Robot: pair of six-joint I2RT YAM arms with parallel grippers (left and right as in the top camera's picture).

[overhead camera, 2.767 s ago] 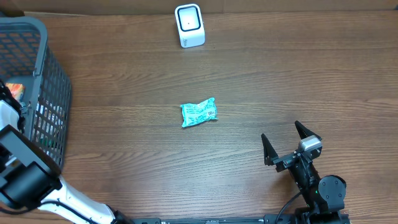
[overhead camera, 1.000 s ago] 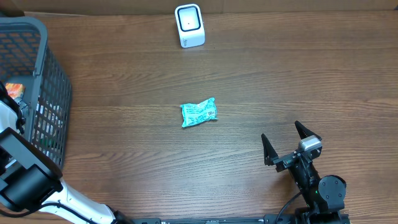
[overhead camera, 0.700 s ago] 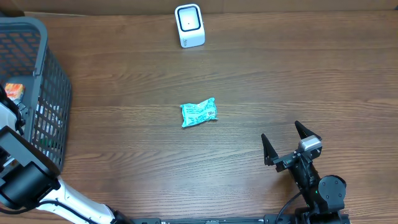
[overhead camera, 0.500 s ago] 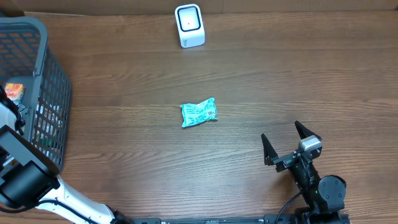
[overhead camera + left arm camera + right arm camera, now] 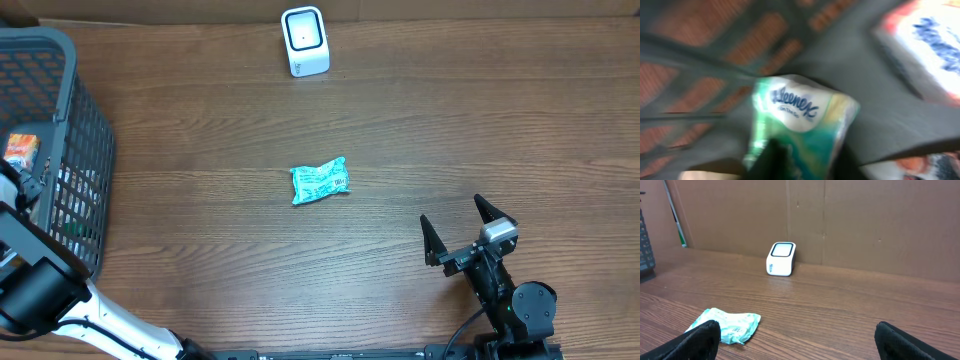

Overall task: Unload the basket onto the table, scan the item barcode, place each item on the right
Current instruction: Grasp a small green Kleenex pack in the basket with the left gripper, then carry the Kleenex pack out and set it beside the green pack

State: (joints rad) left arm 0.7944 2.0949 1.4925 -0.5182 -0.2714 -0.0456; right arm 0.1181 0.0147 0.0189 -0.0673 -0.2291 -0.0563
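Overhead and wrist views of the table [image 5: 450, 120]. A grey mesh basket [image 5: 85, 170] is seen at the table's left edge, cut off by the frame on its left side; the left arm [image 5: 40, 290] is reached over its near rim and down inside. In the left wrist view, which is blurred, a green-and-white tissue pack [image 5: 800, 112] is shown lying on the basket floor close to the mesh wall, with an orange-and-white packet [image 5: 927, 40] just beside it at upper right; the dark tip of the left gripper [image 5: 776, 159] is overlapped with the pack's lower edge, but whether the claw is pinched on the pack or merely lowered over it cannot be told. The white scanner [image 5: 305, 41] is stood upright near the far edge of the table, just in front of the cardboard wall [image 5: 865, 225]. A crumpled teal packet [image 5: 320, 182] is laid near the middle of the table, well apart from scanner, basket and both arms; bare wood is seen on every side of it. The right gripper [image 5: 450, 208] is held raised by the near right edge, its fingers [image 5: 697, 337] spread wide with nothing between them, and is pointed toward the scanner across an unobstructed stretch of wood; the teal packet is placed a little left of that line.
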